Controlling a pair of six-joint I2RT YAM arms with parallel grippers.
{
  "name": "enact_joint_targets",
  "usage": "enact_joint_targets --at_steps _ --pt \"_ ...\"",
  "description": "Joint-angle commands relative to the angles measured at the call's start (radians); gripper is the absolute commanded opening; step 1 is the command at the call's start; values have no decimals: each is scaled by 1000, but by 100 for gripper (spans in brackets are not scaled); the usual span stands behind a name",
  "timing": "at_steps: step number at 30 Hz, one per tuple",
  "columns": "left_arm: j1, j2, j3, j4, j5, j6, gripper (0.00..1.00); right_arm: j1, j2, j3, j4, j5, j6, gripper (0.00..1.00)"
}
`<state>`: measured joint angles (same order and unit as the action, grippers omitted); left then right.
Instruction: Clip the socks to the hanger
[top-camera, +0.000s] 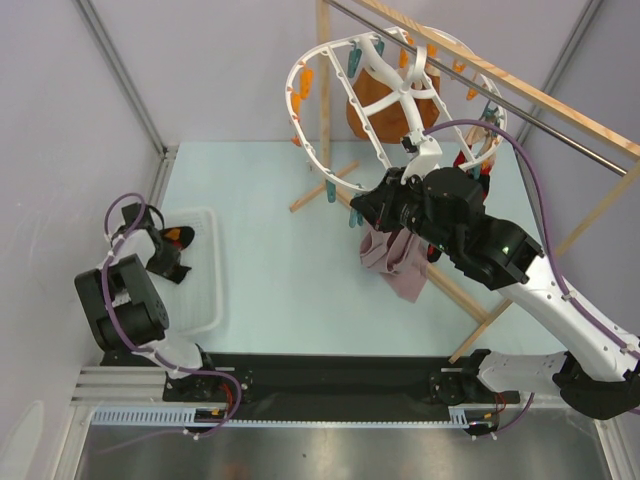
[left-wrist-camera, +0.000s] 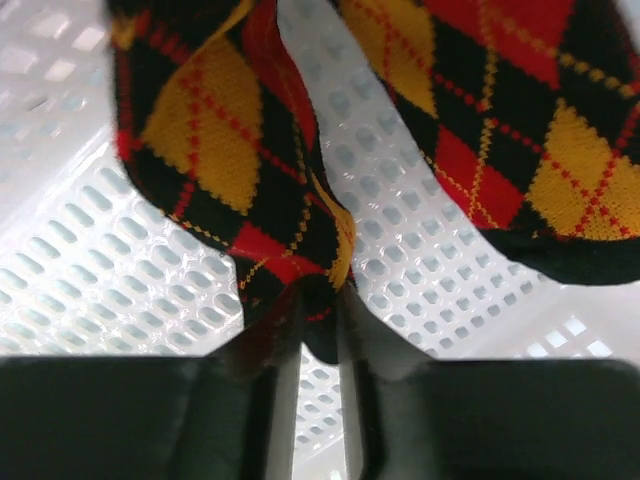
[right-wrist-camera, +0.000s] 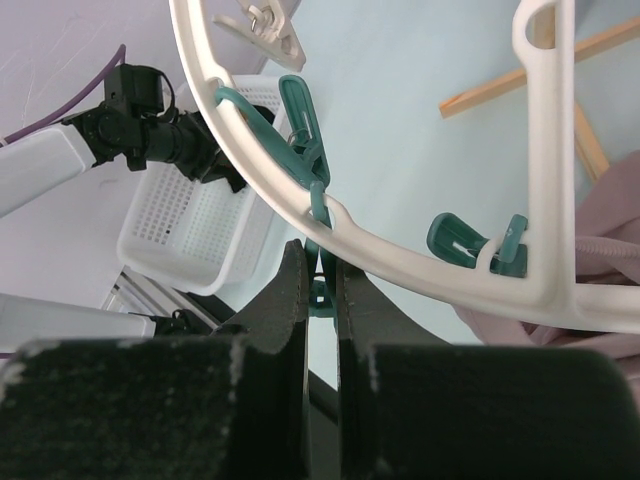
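Note:
Two black socks with red and yellow argyle diamonds lie in the white basket (left-wrist-camera: 100, 270). My left gripper (left-wrist-camera: 318, 305) is closing on the edge of the left sock (left-wrist-camera: 220, 130). The other sock (left-wrist-camera: 520, 130) lies free beside it on the right. In the top view the left gripper (top-camera: 172, 252) sits inside the basket with a bit of sock (top-camera: 180, 236) showing. The round white hanger (top-camera: 330, 60) hangs tilted from the rack. My right gripper (right-wrist-camera: 322, 285) is shut on a teal clip (right-wrist-camera: 300, 125) under the hanger's rim (right-wrist-camera: 400, 245); it also shows in the top view (top-camera: 362, 208).
A mauve-pink cloth (top-camera: 393, 255) hangs below the right gripper. An orange-brown garment (top-camera: 385, 100) hangs behind the hanger. Wooden rack poles (top-camera: 540, 95) cross the right side, with legs (top-camera: 325, 185) on the table. The basket (top-camera: 210, 290) stands at the left edge.

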<state>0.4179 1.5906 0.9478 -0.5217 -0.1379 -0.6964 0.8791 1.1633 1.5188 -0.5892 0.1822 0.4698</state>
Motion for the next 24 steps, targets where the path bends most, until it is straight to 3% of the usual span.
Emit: enact_joint_targets --at_steps 1,5,9,13,17,24 --pt "12 -21 11 54 23 -6 20 0 -17 3 19 -15 3 0" --pt "12 -72 -9 78 67 26 2 -2 -14 6 17 -15 3 0" --pt "12 -150 -27 94 167 77 0 -2 -11 6 15 -15 3 0" --pt "-4 -251 -32 88 474 98 0 -2 -10 6 15 -15 0 0" --pt "-103 -429 -61 153 716 34 0 -2 -8 9 14 -16 -5 0" --pt "-408 -694 23 258 635 -153 0 -2 1 23 15 -23 -3 0"
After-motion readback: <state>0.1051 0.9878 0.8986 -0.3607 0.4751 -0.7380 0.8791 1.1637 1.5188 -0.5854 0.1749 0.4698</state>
